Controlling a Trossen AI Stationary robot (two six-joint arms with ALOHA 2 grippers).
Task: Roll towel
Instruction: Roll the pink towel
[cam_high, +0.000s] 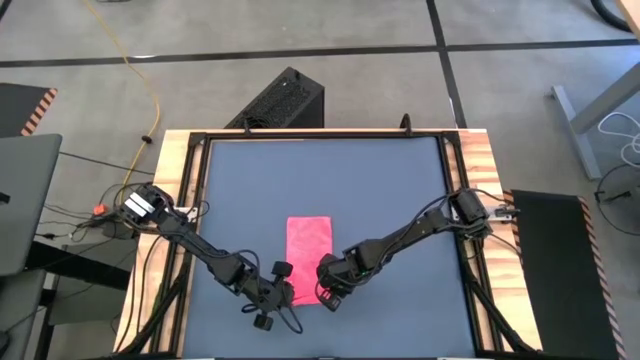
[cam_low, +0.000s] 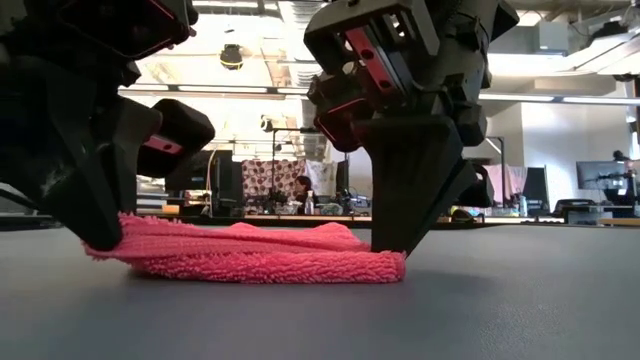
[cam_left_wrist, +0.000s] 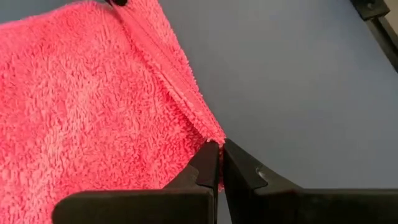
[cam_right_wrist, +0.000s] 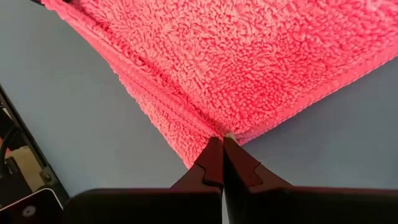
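Closest to the front edge of the table, low in the centre of the high view, both grippers are down on the near end of the towel. The left gripper comes in from the lower left and has its fingers pressed together on the towel's near left corner; in its wrist view the two dark tips meet right at the pink hem. The right gripper reaches in from the right and pinches the near right corner the same way, its fingertips closed on the fluffy edge. From table height, the left gripper and the right gripper stand at either end of the cloth, which sits bunched slightly between them on the surface.

The towel itself is a narrow pink strip lying lengthwise just below the middle of the dark grey mat, its far end flat and free.

Farther off, beyond the mat's upper edge in the high view, a black box stands on the floor, and a yellow cable trails across the upper left. At table height a person shows small in the room behind.
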